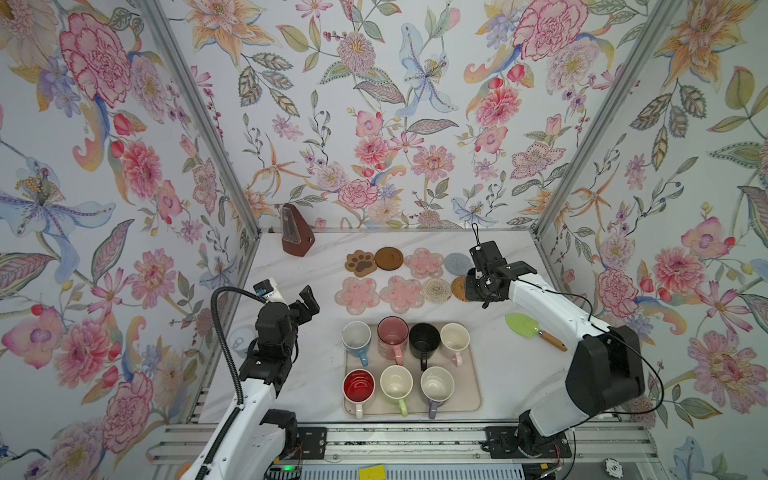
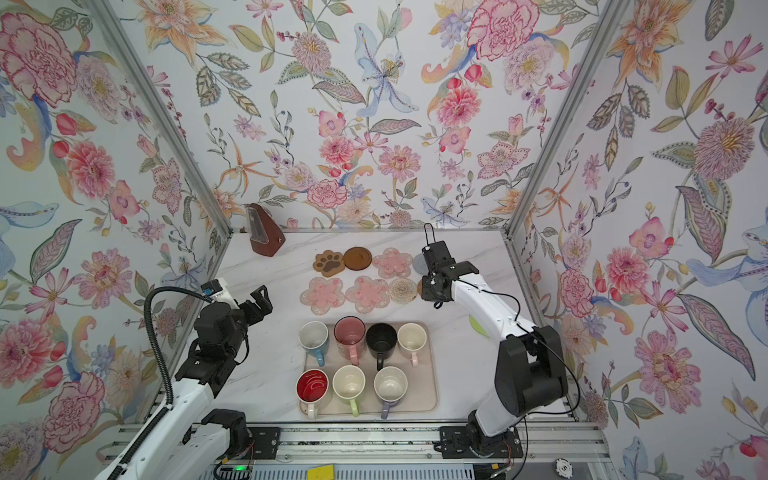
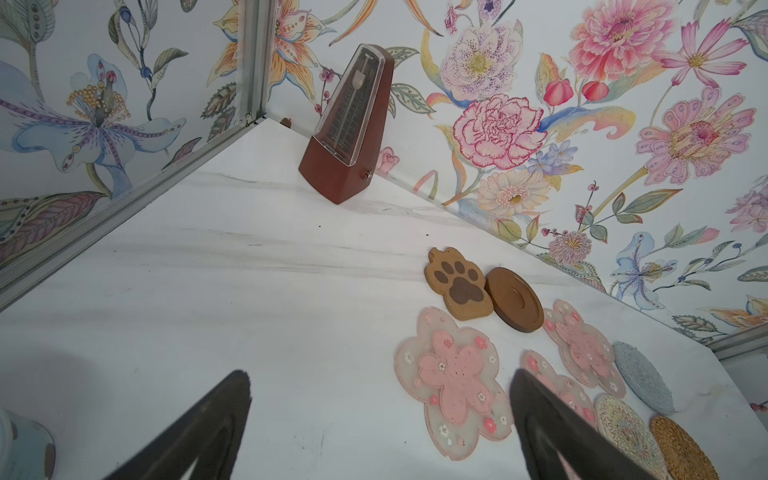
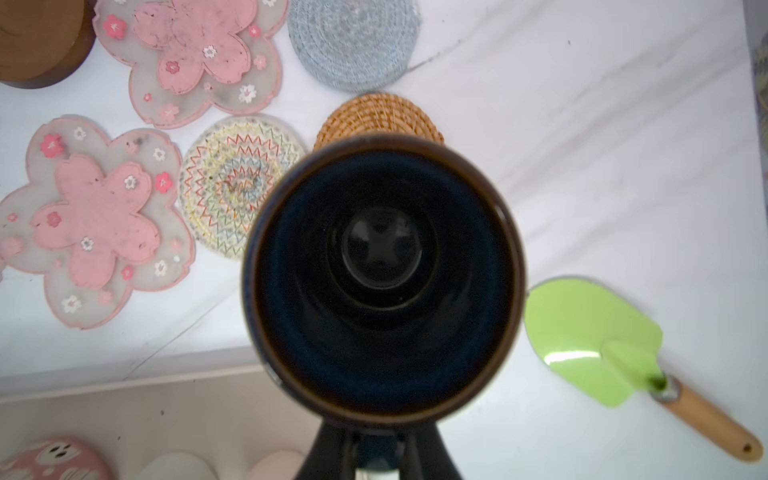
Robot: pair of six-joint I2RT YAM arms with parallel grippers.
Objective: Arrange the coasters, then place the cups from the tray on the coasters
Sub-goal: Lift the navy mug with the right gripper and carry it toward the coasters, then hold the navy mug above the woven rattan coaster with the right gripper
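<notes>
Several coasters lie in two rows at the back, among them the brown paw point(image 1: 360, 262), a pink flower point(image 1: 357, 294), the white woven point(image 4: 237, 183) and the tan woven point(image 4: 380, 114). My right gripper point(image 4: 376, 440) is shut on the handle of a small dark navy cup point(image 4: 380, 270), held upright just above the tan woven coaster point(image 1: 458, 287). The beige tray point(image 1: 471, 374) at the front holds several cups, such as the blue point(image 1: 356, 337), the black point(image 1: 424, 340) and the red-inside one point(image 1: 358, 385). My left gripper point(image 3: 381, 374) hangs open and empty, left of the coasters point(image 1: 309, 303).
A brown metronome point(image 1: 296, 230) stands in the back left corner. A green trowel with a wooden handle point(image 1: 528, 326) lies right of the tray. A small white can point(image 1: 239, 341) sits by the left wall under the left arm. Floral walls enclose three sides.
</notes>
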